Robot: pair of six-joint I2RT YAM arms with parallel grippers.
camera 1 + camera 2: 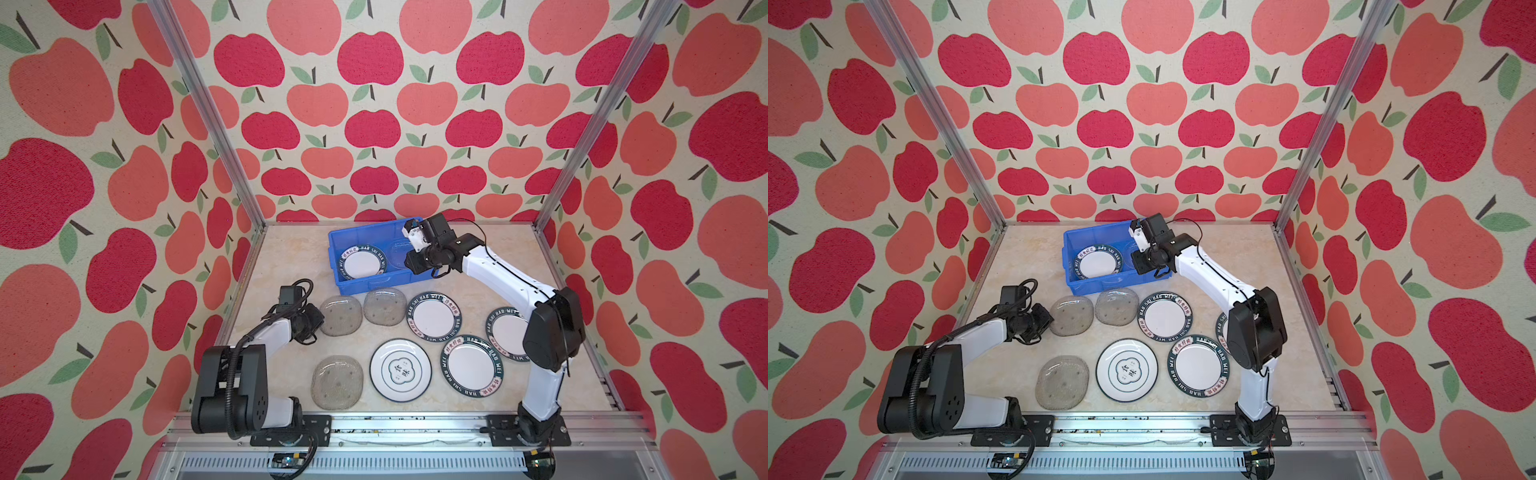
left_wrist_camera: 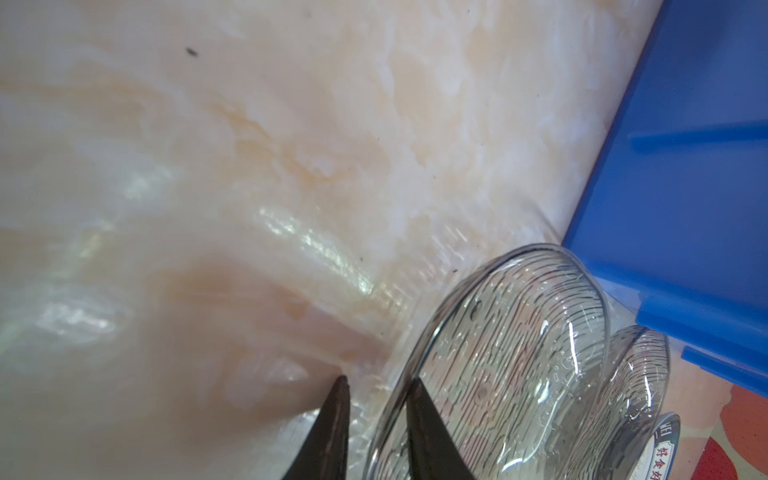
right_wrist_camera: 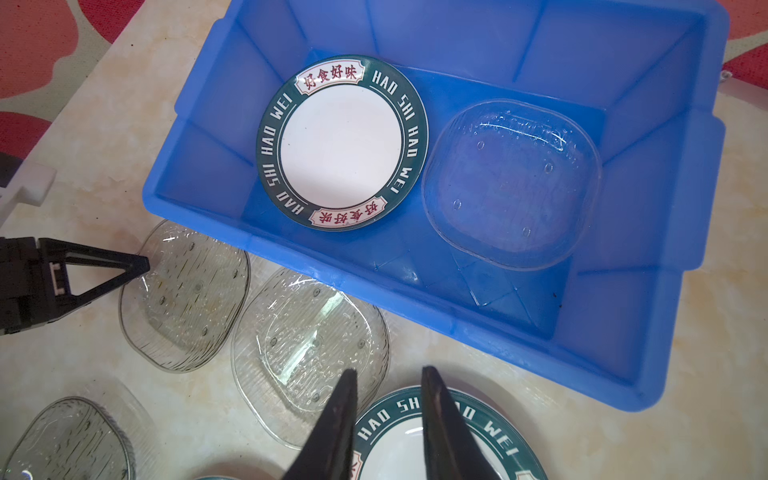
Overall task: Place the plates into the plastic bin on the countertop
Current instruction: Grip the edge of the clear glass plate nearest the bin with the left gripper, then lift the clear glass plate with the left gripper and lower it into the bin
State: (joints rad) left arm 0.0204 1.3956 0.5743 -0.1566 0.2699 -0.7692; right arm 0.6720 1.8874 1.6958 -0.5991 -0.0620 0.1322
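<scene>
Apple-patterned wall panels are enclosing the cell on three sides: back wall (image 1: 395,124), left wall (image 1: 62,208) and right wall (image 1: 706,208), all showing red and coral apples with green leaves on a cream ground. Two aluminium uprights, the left upright (image 1: 205,112) and the right upright (image 1: 600,112), are standing at the rear corners and leaning outward toward the top of both top views. An aluminium front rail (image 1: 415,430) is running across the near edge. Below it, a slotted cable duct (image 1: 395,462) is spanning the front. A strip of the wall pattern (image 3: 37,41) is showing in the right wrist view.

White arms (image 1: 498,270), black joints (image 1: 552,328), pointed pincers (image 3: 390,371).
</scene>
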